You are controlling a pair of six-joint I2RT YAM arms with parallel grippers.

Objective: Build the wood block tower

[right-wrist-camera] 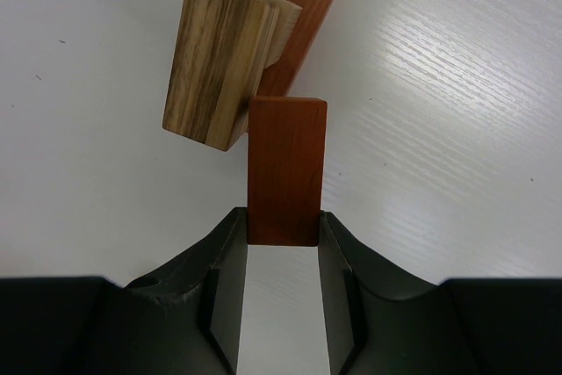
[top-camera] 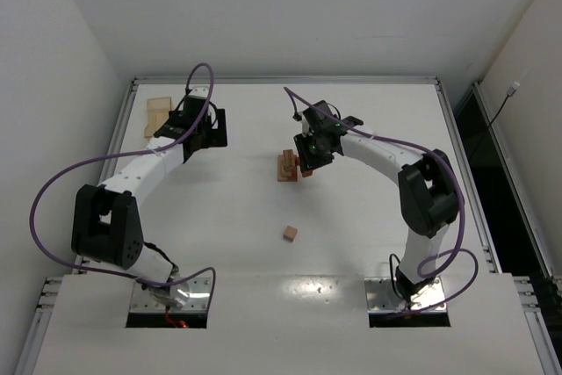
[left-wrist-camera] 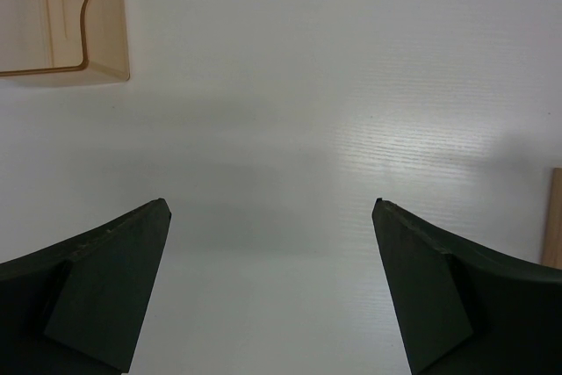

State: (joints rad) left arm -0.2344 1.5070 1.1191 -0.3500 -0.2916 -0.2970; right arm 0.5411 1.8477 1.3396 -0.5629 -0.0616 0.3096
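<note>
Jaws of the left gripper point(left-wrist-camera: 272, 208) gape wide over the finely ridged white table point(left-wrist-camera: 307, 85), a flat pale tray point(left-wrist-camera: 101, 32) ahead to their left. Just ahead of the right gripper point(right-wrist-camera: 281, 226) stands the tower point(right-wrist-camera: 219, 59), streaky tan and red; its jaws pinch a smooth reddish-brown bar point(right-wrist-camera: 285, 164) — a small tan cube point(top-camera: 290, 234) lies well behind.

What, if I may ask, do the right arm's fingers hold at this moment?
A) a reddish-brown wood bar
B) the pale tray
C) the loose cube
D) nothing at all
A: in the right wrist view the right fingers pinch a reddish-brown bar by its end, next to the tower.
</note>
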